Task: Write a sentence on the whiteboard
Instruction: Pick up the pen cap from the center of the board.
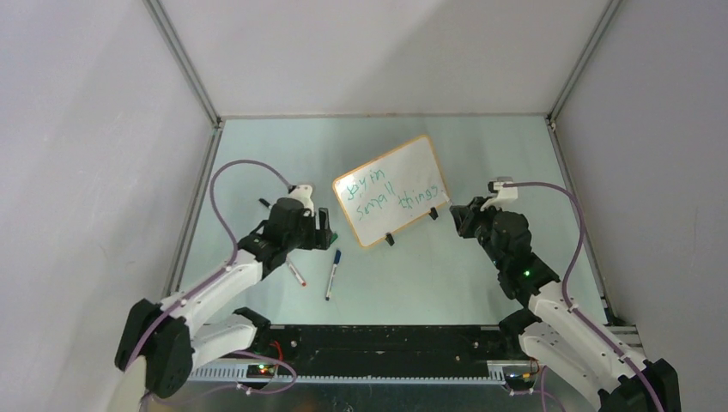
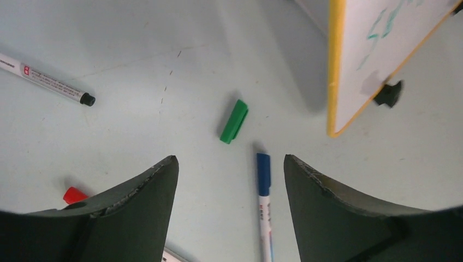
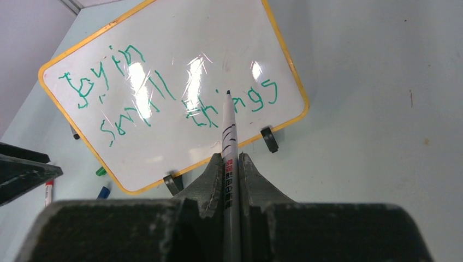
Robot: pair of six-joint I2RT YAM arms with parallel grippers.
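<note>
Pale tabletop (image 1: pixel 412 283); right hand (image 3: pixel 230 161), raised beside whiteboard (image 3: pixel 164 60), pinches marker (image 3: pixel 228 123), seemingly not touching.

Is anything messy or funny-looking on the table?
Yes. A green cap lies loose beside the board, on no pen. A blue pen and a red pen lie scattered near it.

Light's soft and even, coming from overhead, nothing dim anywhere. Three glare blobs sit on the whiteboard (image 3: pixel 180 38) in my right wrist view. In the left wrist view it throws a faint shadow on the table (image 2: pixel 136 43). My left fingers (image 2: pixel 131 218) look dark, with fisheye bending at the edges. The marker (image 3: pixel 229 136) goes a bit soft near the lens.
</note>
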